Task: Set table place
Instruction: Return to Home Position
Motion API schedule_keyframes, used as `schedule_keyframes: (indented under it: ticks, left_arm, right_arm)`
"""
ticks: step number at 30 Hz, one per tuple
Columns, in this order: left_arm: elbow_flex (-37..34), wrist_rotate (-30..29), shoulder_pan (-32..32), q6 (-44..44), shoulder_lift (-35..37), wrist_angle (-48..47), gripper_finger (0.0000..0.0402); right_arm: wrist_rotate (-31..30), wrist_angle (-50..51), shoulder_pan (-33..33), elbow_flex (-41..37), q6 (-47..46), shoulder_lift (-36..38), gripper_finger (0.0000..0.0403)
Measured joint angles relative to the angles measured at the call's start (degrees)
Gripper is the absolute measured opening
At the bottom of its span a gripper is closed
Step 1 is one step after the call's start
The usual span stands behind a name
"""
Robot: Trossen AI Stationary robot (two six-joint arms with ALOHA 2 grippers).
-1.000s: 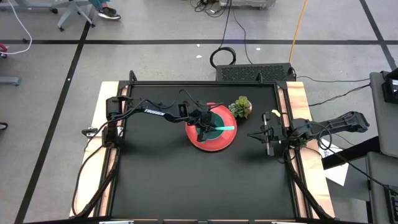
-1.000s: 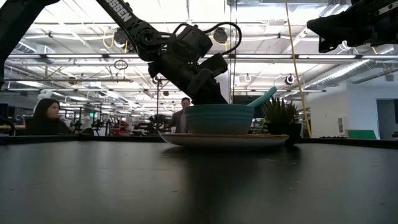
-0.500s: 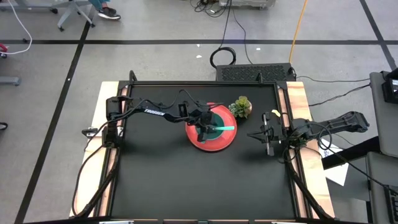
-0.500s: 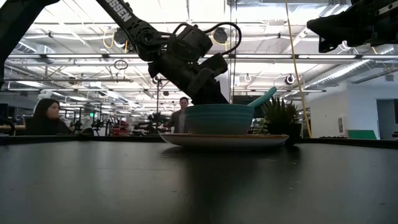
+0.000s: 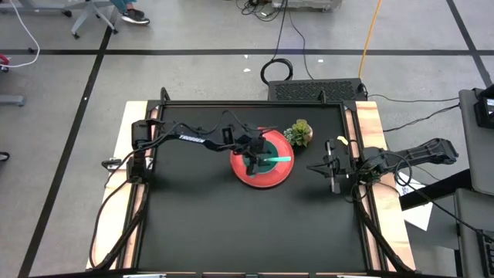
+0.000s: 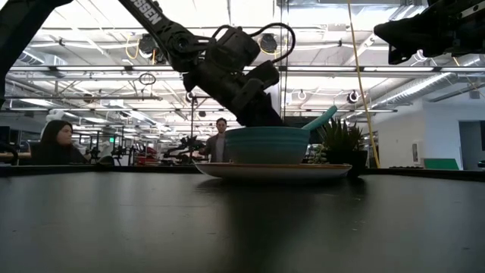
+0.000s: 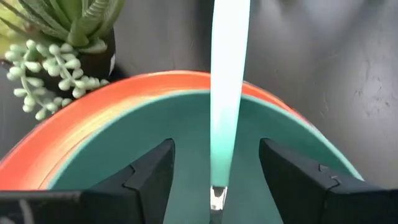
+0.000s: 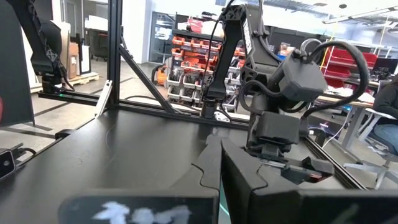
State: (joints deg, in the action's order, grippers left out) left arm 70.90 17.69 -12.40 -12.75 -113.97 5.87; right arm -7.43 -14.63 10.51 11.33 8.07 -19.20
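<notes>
**A:** Where's our red plate (image 5: 262, 181) sitting?

**B:** Middle of the table (image 5: 231, 232), with the teal bowl (image 6: 267, 145) stacked on it and the spoon (image 5: 279, 160) leaning inside. Our left gripper (image 7: 216, 149) hangs right over it, fingers (image 7: 152, 177) spread either side of the handle and touching nothing. We reckon it can lift off clean.

**A:** And our right gripper (image 8: 219, 163)?

**B:** Parked by the table's right edge, pinched closed, out of the way.
</notes>
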Motion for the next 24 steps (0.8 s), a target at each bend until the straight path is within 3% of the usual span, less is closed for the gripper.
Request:
schedule_keyframes:
  ticks: [20,24]
  left_arm:
    - [1.1,-1.2,0.1,-1.8,8.2,-9.7,0.0238]
    - [1.1,2.4,0.1,-2.2,9.3,-11.3,0.0207]
  right_arm:
    - [0.0,0.4,0.0,0.0,-0.4,0.0,0.0]
    - [0.0,0.4,0.0,0.0,-0.4,0.0,0.0]
